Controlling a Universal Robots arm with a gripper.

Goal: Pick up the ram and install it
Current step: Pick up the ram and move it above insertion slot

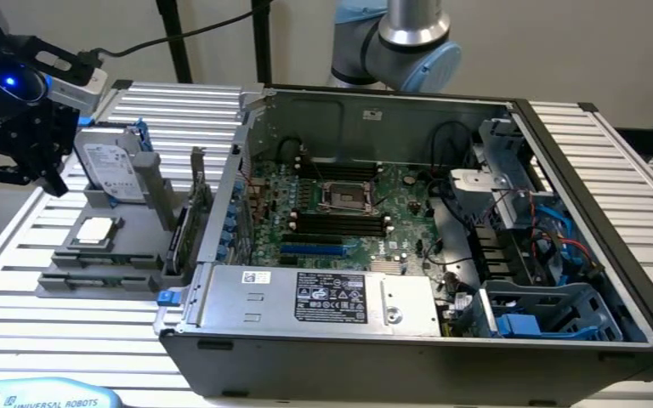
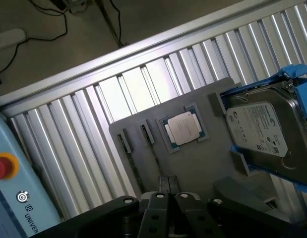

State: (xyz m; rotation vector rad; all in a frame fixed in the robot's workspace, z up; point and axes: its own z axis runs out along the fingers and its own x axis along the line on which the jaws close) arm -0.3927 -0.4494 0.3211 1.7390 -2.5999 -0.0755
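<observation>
Closed gripper (image 2: 168, 186) above ram (image 2: 153, 153) in holder (image 2: 203, 166)

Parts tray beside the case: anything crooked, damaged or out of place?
Nothing stands out. The hard drive stands upright in its holder and the processor lies flat in its pocket on the grey tray, both sitting square. The gripper, shut and empty, is above the tray.
</observation>
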